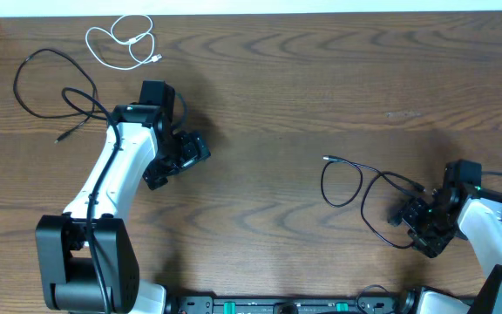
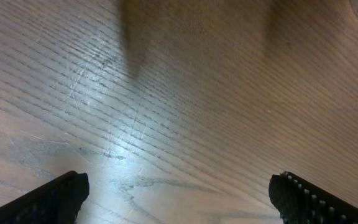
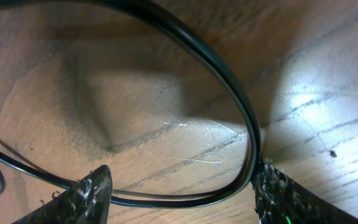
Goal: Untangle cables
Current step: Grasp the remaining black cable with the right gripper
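The short white cable (image 1: 89, 38) lies coiled at the far left of the table. One black cable (image 1: 17, 87) lies looped just below it, apart from it. The other black cable (image 1: 323, 185) lies looped at the right. My left gripper (image 1: 177, 157) is open and empty over bare wood (image 2: 179, 199), to the right of the left black cable. My right gripper (image 1: 421, 218) is open and low at the table. In the right wrist view a bend of the black cable (image 3: 229, 81) runs between its two fingers (image 3: 179, 186).
The wooden table (image 1: 268, 96) has a pale wall edge along the back. Each arm's own thicker black cable runs along its white link. The arm bases stand at the front edge.
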You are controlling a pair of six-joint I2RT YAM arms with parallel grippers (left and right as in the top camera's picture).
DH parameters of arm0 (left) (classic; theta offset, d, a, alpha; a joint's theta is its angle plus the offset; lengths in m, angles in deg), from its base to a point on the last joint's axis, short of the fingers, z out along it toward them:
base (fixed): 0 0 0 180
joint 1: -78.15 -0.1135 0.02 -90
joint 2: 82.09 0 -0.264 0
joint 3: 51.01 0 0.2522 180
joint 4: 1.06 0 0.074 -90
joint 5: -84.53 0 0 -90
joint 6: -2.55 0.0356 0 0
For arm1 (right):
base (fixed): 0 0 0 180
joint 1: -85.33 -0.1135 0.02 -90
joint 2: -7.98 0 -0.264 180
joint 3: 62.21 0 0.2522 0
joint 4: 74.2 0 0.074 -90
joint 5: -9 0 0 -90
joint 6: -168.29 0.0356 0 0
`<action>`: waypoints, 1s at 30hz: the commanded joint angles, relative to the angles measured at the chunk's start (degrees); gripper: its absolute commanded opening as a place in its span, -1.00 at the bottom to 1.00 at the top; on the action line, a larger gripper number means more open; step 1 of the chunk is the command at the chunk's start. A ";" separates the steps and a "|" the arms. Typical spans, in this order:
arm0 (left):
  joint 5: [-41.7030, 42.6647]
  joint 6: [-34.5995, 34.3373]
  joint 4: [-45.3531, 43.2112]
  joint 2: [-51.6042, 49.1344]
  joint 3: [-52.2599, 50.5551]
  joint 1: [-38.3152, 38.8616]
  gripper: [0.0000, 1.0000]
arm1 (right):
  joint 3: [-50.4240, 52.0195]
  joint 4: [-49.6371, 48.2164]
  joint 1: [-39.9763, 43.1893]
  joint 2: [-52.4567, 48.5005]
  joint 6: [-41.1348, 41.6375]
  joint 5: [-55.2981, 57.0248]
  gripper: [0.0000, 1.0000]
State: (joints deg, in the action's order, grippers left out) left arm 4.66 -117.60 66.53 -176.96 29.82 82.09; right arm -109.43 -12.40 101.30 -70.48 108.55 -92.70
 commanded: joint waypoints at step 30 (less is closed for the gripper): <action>-0.98 0.31 0.31 0.04 -0.35 -0.17 0.96 | -28.57 7.08 -30.14 -7.04 6.08 25.18 0.44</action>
State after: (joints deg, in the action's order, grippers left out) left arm 4.66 -117.60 66.51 -176.96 29.78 82.09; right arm -138.76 -6.94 69.78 -77.08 115.90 -79.56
